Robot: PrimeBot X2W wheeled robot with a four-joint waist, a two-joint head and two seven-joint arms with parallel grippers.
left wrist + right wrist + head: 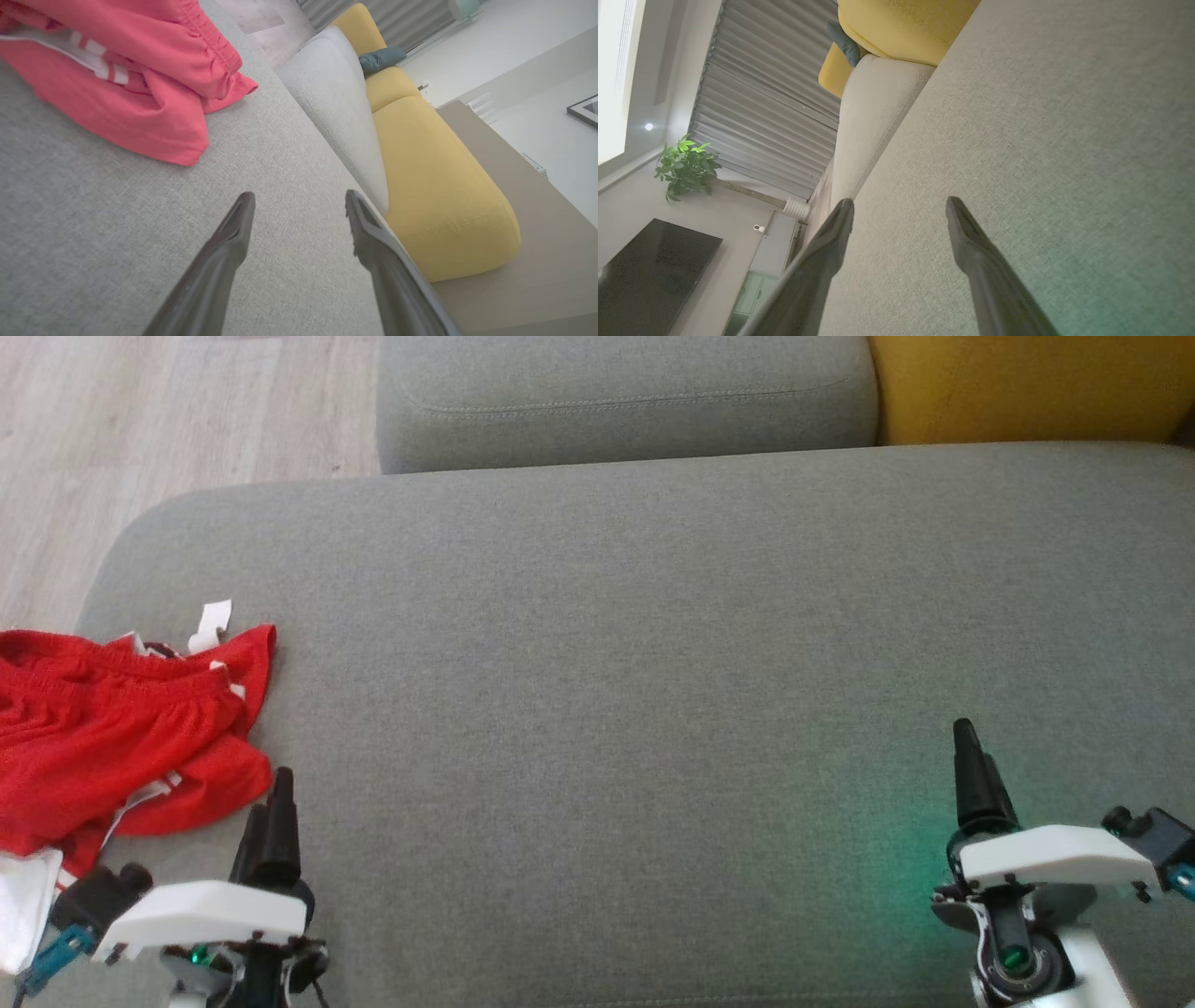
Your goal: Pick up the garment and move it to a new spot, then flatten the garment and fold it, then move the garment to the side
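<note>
The garment (121,737) is a pair of red shorts with white trim, lying crumpled at the left edge of the grey sofa cushion (635,691). In the left wrist view the garment (140,93) fills the upper left, ahead of the fingers. My left gripper (273,803) hovers just right of the garment's near corner, not touching it. In its own view the left gripper (299,205) stands open with nothing between the fingers. My right gripper (966,747) is far off at the lower right; its own view shows the right gripper (900,210) open over bare cushion.
A grey back cushion (625,401) and a yellow cushion (1027,387) border the far side. Wooden floor (140,439) lies beyond the cushion's left edge. A white cloth (23,905) lies at the lower left beside the garment.
</note>
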